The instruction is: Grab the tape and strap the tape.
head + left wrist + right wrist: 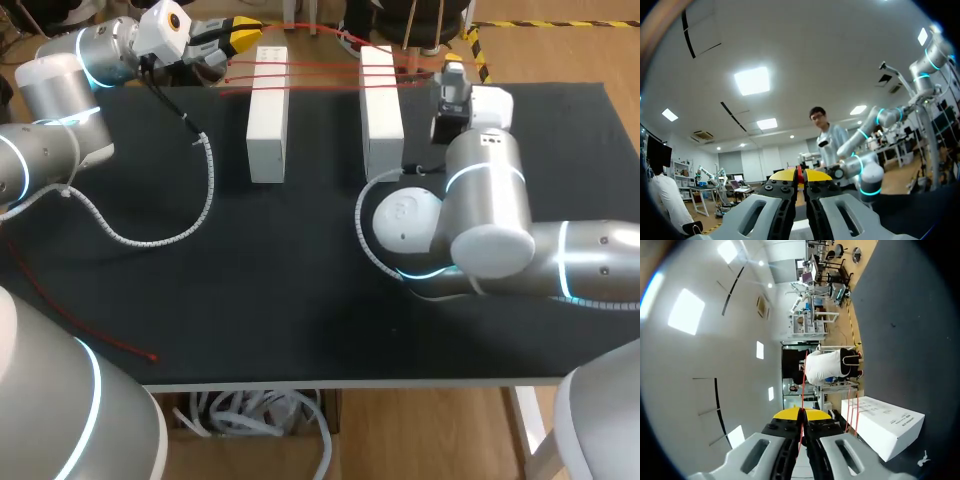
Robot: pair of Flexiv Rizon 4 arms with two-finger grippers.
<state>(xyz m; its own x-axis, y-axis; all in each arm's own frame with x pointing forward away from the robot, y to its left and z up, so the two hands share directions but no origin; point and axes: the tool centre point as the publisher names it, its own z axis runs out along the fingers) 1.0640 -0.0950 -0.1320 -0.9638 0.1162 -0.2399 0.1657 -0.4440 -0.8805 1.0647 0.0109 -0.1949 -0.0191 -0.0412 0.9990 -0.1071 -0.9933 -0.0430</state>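
Note:
Two white boxes stand upright on the black table [300, 300], the left box [267, 115] and the right box [381, 100]. Thin red tape [325, 68] runs in several strands across their tops. My left gripper [250, 33] is beyond the left box at the far edge, shut on the red tape [800, 174], which shows between its yellow tips [800, 176]. My right gripper [452, 72] is just right of the right box, shut on the red tape [803, 385], which runs out ahead of its tips [801, 414]. In the right wrist view the right box [882, 427] lies beside that gripper, with red strands over it.
A loose length of red tape [90, 325] trails over the table's front left corner. The left arm's ribbed cable [190, 215] loops across the left part of the table. My right arm's bulky body [480, 210] hangs over the right middle.

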